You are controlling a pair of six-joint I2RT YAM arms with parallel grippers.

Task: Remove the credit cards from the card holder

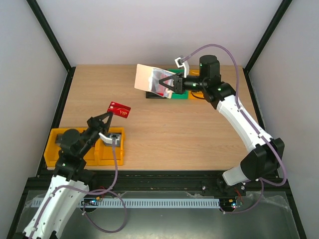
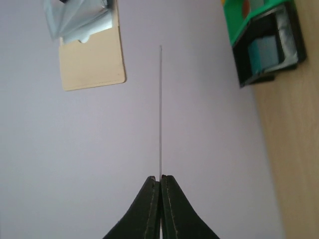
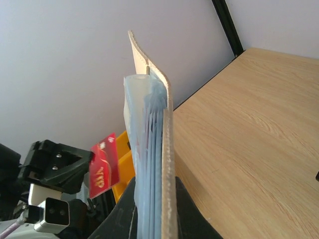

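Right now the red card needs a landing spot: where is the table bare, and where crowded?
Bare wood: the table's middle, between the yellow plastic bins near-left and the white right arm; also the far-left corner. Crowded: far centre, green and black plastic bins near the held beige folding card holder.

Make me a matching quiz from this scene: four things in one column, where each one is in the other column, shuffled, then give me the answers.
Things
1. red VIP card
2. card holder
3. yellow bins
4. green bin

Places
A. on the far side of the table
B. pinched in the left jaws
C. at the near left edge of the table
D. held up off the table in the right jaws

Pairs: 1-B, 2-D, 3-C, 4-A
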